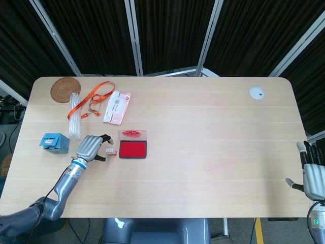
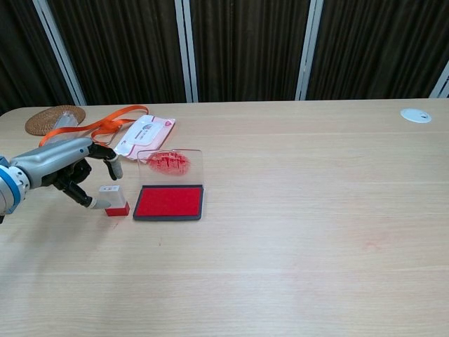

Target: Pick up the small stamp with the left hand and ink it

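The small stamp (image 1: 109, 151) (image 2: 114, 200), white with a red base, stands on the table just left of the red ink pad (image 1: 133, 150) (image 2: 168, 202). The pad's clear lid (image 1: 132, 133) (image 2: 169, 163), smeared red, is raised behind it. My left hand (image 1: 91, 146) (image 2: 66, 168) hovers left of the stamp with its fingers spread. One finger is raised above the stamp, and the thumb is close to its left side. Nothing is in the hand. My right hand (image 1: 314, 175) hangs off the table's right edge, fingers apart and empty.
A blue box (image 1: 54, 143) sits left of my left hand. Behind lie a clear tube (image 1: 74, 117), an orange lanyard (image 1: 96, 95), a wipes packet (image 1: 117, 107) and a woven coaster (image 1: 65, 89). A white disc (image 1: 257, 92) is at the far right.
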Robot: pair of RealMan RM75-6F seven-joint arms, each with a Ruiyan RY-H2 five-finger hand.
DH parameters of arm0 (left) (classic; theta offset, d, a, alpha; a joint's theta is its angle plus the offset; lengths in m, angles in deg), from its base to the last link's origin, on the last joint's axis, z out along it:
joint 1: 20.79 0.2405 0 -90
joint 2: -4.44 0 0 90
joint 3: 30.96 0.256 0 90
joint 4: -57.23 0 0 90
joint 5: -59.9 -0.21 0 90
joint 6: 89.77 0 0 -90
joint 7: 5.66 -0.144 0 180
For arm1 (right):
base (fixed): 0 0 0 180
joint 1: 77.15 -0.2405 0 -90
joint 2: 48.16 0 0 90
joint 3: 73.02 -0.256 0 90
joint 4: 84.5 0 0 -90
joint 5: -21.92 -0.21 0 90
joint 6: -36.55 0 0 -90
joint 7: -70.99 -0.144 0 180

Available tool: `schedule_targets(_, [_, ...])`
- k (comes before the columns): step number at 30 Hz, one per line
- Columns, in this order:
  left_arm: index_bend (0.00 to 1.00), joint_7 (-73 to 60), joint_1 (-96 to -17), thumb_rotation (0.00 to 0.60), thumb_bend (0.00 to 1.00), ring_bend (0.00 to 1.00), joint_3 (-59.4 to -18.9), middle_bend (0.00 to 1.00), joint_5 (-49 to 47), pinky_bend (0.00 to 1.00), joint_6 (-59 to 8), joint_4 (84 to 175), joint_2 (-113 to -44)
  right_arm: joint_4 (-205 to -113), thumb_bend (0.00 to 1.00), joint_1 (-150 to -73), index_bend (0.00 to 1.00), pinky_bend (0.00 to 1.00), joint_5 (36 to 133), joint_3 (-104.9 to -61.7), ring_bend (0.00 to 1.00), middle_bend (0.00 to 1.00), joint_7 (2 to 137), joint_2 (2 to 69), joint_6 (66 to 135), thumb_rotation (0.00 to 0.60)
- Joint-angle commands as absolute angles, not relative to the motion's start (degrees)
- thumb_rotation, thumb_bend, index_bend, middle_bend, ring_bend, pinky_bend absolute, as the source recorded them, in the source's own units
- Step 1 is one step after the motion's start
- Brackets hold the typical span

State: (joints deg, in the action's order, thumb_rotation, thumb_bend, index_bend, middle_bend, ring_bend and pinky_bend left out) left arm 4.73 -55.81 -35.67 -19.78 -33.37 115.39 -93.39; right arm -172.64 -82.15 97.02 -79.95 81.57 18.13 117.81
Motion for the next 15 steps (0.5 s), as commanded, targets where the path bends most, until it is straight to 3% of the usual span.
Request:
schedule_targets(1, [0.36,5.59,-55.02,0.600,0.11,0.80,-36.05,0.32,-21.00,0.84,-30.44,118.21,-91.00,-172.93,0.00,-82.11,0.00,0.00,97.22,-79.91,0.00,0.00,81.42,17.97,117.91,0.600])
schedule_targets(5, [0.33,4.83,-52.84,0.600,0.06,0.78,-37.03,0.28,-23.47,0.81,-22.64,124.46,-85.31,-173.72,0.00,-81.91,0.00,0.00,97.90,-79.71,0.00,0.00,81.04,17.52,118.37,0.600])
schedule_targets(8, [0.30,2.12,-50.14,0.600,0.01,0.66,-37.32,0.21,-24.44,0.71,-16.95,129.79,-80.43,-174.40,0.00,-81.72,0.00,0.00,98.61,-79.49,0.00,0.00,80.45,17.05,118.74,0.600])
schedule_targets(10, [0.22,-0.30,-48.49,0.600,0.00,0.46,-37.11,0.09,-24.03,0.49,-15.16,132.95,-77.76,-174.77,0.00,-81.66,0.00,0.00,99.02,-79.38,0.00,0.00,80.02,16.79,118.87,0.600])
schedule_targets(13, [0.05,-6.96,-44.68,0.600,0.00,0.15,-35.40,0.00,-22.44,0.11,-13.00,139.89,-71.62,-175.41,0.00,-81.60,0.00,0.00,99.63,-79.16,0.00,0.00,79.12,16.31,118.86,0.600])
schedule_targets(15, [0.00,-9.86,-42.39,0.600,0.00,0.04,-34.29,0.00,-21.87,0.02,-11.36,144.77,-68.10,-175.68,0.00,-81.56,0.00,0.00,99.92,-79.06,0.00,0.00,78.70,16.02,118.85,0.600])
